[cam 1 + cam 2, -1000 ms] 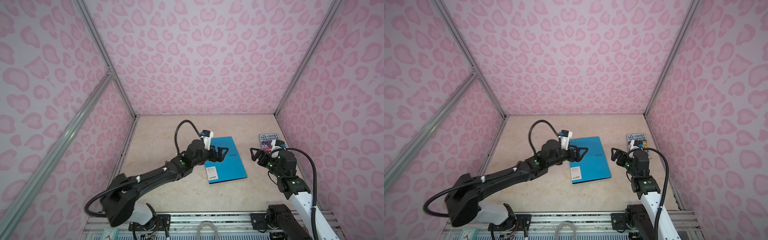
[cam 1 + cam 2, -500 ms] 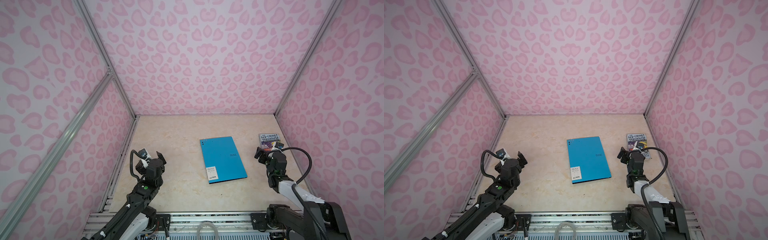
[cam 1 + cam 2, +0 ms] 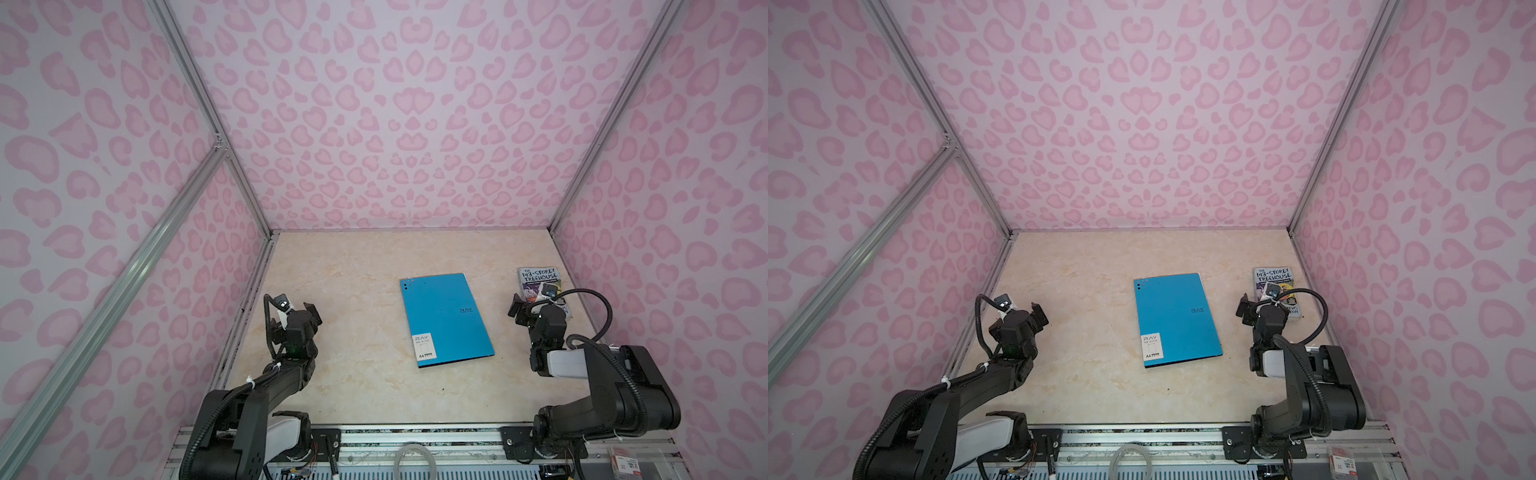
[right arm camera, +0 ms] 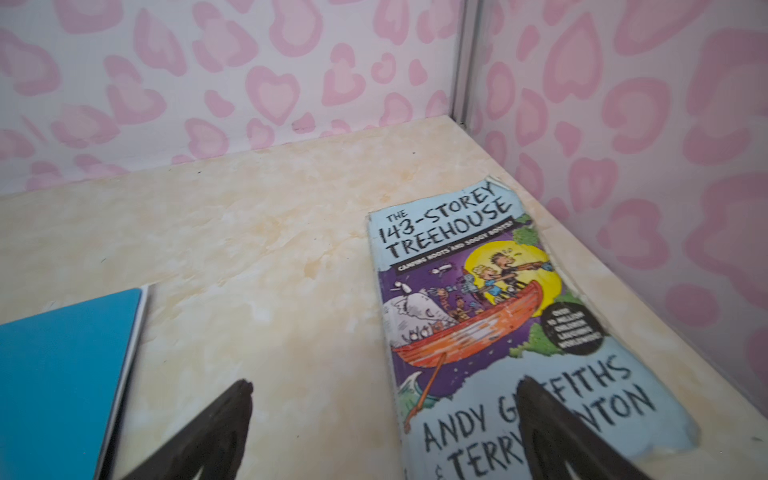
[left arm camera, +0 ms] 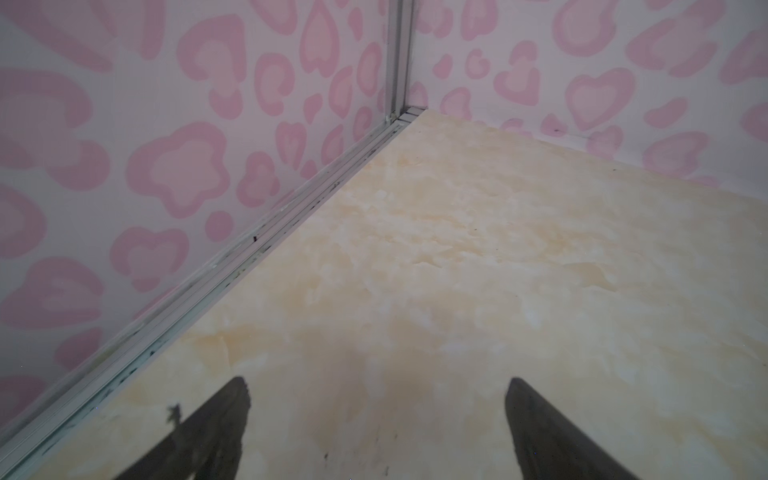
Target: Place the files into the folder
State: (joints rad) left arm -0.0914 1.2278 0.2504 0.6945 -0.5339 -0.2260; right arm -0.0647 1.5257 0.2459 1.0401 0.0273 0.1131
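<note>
Beige tabletop (image 3: 374, 395) bears the closed folder (image 3: 446, 318).

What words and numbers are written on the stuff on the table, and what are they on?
"THE 143-STOREY TREEHOUSE": top of the book cover.
"ANDY G...FFITHS & TERRY ...NTON": bottom of that cover, partly hidden.
"RAY": cover of the blue folder.
"RAY" and "A4": white label on the folder's corner.
The book's small banner and round black badge, and the label's small print: too blurred to read.

You cannot see inside the closed folder (image 3: 446, 318); at the frame's right, the right gripper (image 3: 536, 309) hides the lower half of the paperback (image 3: 538, 277).
</note>
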